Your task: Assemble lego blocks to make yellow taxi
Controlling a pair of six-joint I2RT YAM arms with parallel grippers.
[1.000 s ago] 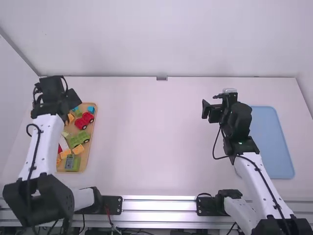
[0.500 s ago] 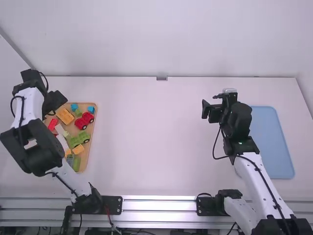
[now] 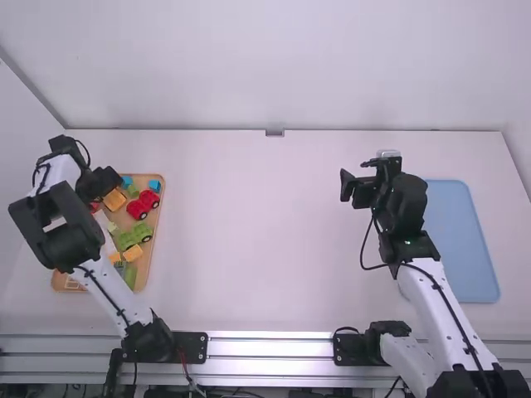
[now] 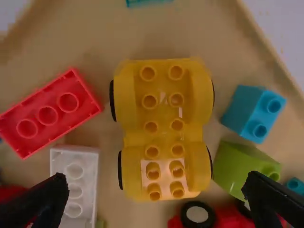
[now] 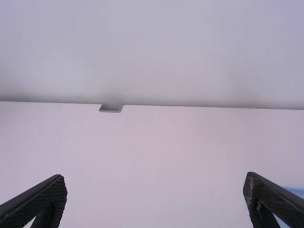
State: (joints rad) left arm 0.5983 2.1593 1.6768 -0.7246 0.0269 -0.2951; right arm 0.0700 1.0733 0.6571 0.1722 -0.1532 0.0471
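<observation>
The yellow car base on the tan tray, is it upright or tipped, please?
Upright: the yellow car base shows its studs to the left wrist camera, with black wheels along both sides.

High: overhead, forward-down | left wrist: close above tray (image 4: 99, 40) (high shares it) | right wrist: toward wall (image 5: 166, 52)

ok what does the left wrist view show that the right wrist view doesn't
Left wrist view: tan tray with a yellow wheeled base, red brick, white brick, blue brick, green block and part of a red car.

Right wrist view: back wall, small grey bracket, part of the blue tray.

Both: white table and an open black hand, the left hand in one, the right hand in the other.
</observation>
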